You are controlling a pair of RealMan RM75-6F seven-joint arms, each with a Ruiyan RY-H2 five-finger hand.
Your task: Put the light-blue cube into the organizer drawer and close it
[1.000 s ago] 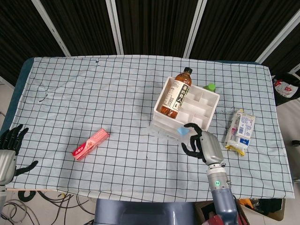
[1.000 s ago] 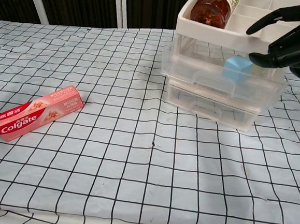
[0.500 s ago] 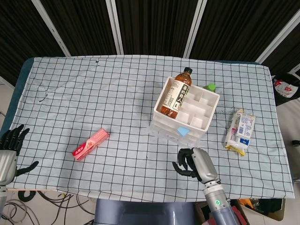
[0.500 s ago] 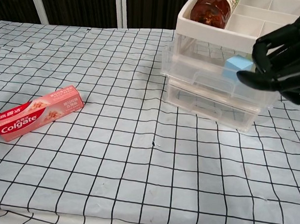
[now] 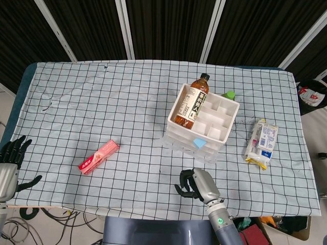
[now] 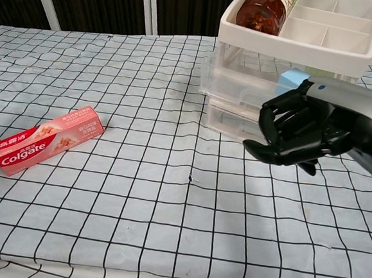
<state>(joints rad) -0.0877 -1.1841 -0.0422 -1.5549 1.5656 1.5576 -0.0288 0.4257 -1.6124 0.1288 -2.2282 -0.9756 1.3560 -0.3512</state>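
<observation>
**Cube in the open drawer, right hand clear of it**

The checked tabletop [image 5: 102, 102] fills the view. At its 3 o'clock stands the white organizer [image 5: 203, 122], its clear upper drawer [image 6: 242, 85] pulled out, a tea bottle [image 5: 192, 100] lying across the top tray. The right hand [image 5: 196, 185] hovers at 6 o'clock from the organizer, fingers loosely curled, holding nothing. The left hand [image 5: 11, 155] sits at the tabletop's 8 o'clock edge, fingers spread, empty. The Colgate box [image 6: 46, 138] lies well apart at 9 o'clock. The light-blue cube [image 5: 198, 142] rests inside the drawer.
</observation>
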